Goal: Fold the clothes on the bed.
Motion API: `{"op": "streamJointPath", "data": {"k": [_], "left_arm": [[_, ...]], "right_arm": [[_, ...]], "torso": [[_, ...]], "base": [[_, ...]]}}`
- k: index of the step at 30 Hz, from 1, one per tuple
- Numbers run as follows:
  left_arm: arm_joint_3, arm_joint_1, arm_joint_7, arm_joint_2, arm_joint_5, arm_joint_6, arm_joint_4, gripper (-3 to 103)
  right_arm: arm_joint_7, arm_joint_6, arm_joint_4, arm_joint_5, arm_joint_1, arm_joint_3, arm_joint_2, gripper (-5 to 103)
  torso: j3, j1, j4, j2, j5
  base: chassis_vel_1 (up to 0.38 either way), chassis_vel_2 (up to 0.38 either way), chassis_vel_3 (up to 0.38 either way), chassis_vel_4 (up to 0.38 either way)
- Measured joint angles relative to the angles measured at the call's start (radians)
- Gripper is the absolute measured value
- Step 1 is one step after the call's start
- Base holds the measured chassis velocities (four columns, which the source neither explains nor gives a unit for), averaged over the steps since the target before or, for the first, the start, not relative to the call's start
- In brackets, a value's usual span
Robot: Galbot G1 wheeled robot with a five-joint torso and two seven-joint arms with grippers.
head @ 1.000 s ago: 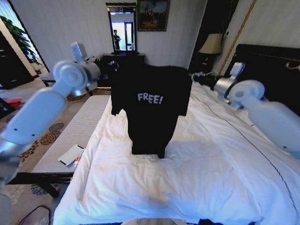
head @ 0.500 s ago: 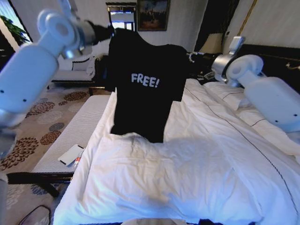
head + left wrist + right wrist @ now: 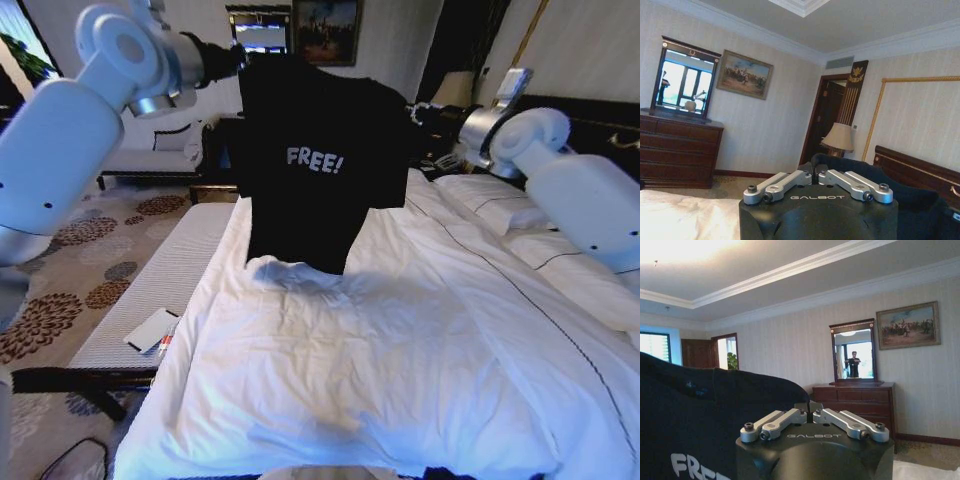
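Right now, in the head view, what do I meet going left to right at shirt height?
Left gripper pinching one shoulder → black cotton "FREE!" T-shirt hanging over the white-duvet bed → right gripper at the other shoulder.

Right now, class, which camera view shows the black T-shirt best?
The head view: the whole T-shirt hangs above the bed with its lettering readable. The right wrist view shows part of the lettering; the left wrist view mostly the room, with some dark fabric beyond the fingers.
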Motion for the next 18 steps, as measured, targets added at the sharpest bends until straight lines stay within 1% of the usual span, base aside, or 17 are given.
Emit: {"op": "streamJointPath", "data": {"k": [4, 8, 11, 15, 17, 18], "left_arm": [[-0.003, 0.002, -0.001, -0.010, -0.007, -0.001, -0.003, 1], [-0.004, 0.002, -0.002, -0.014, -0.016, -0.001, -0.008, 1], [-0.008, 0.005, -0.006, -0.019, -0.017, -0.002, -0.014, 1], [-0.020, 0.024, -0.018, -0.011, -0.025, -0.003, -0.044, 1], [-0.033, 0.044, -0.027, 0.018, -0.040, -0.003, -0.087, 1], [-0.042, 0.057, -0.032, 0.042, -0.053, -0.003, -0.119, 1]], "right_arm": [[-0.014, 0.006, -0.048, -0.004, 0.039, -0.028, 0.023, 1], [-0.027, 0.009, -0.064, -0.005, 0.064, -0.045, 0.027, 1], [-0.033, 0.012, -0.070, -0.008, 0.072, -0.054, 0.025, 1], [-0.035, 0.014, -0.046, -0.012, 0.069, -0.058, 0.005, 1], [-0.033, 0.013, -0.001, -0.010, 0.053, -0.050, -0.027, 1], [-0.030, 0.008, 0.040, -0.003, 0.035, -0.034, -0.054, 1]], "torso": [[0.000, 0.000, -0.0003, 0.000, 0.0000], [0.000, 0.000, 0.0001, 0.000, 0.0000], [0.000, 0.000, -0.0002, 0.000, 0.0001], [0.000, 0.000, -0.0002, 0.000, 0.0001], [0.000, 0.000, -0.0003, 0.000, 0.0002], [0.000, 0.000, -0.0003, 0.000, 0.0003]], "base": [[0.000, 0.000, 0.000, 0.000], [0.000, 0.000, 0.000, 0.000], [0.000, 0.000, 0.000, 0.000], [0.000, 0.000, 0.000, 0.000], [0.000, 0.000, 0.000, 0.000], [0.000, 0.000, 0.000, 0.000]]}}
